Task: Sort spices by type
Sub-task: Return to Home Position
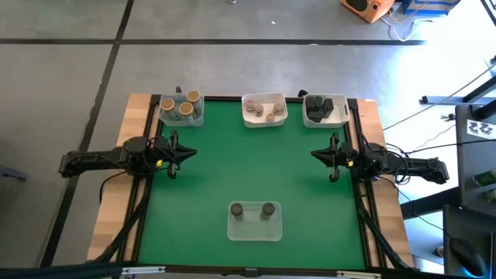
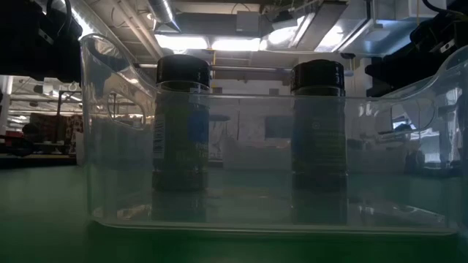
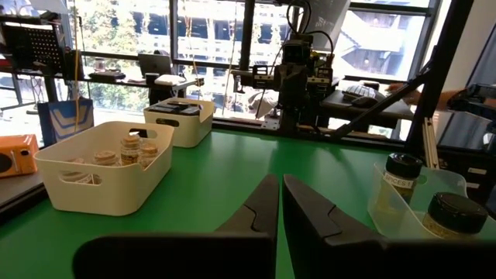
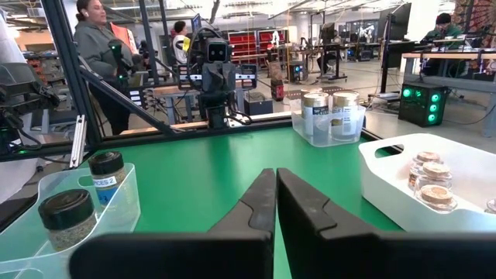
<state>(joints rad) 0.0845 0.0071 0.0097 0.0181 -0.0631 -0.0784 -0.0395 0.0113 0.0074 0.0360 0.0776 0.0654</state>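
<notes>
Since the tan-lidded jars (image 1: 183, 107) fill the far clear bin (image 1: 182, 122), pale-lidded jars (image 1: 271, 115) the white tray (image 1: 249, 118) and black-lidded jars (image 1: 268, 208) the near clear bin (image 1: 254, 231), sorting looks done | my left gripper (image 1: 175, 153) and right gripper (image 1: 332, 157) wait at opposite table (image 1: 248, 170) sides, fingers together, empty

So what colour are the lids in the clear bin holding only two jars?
Both lids are black; the low view shows them best.
</notes>
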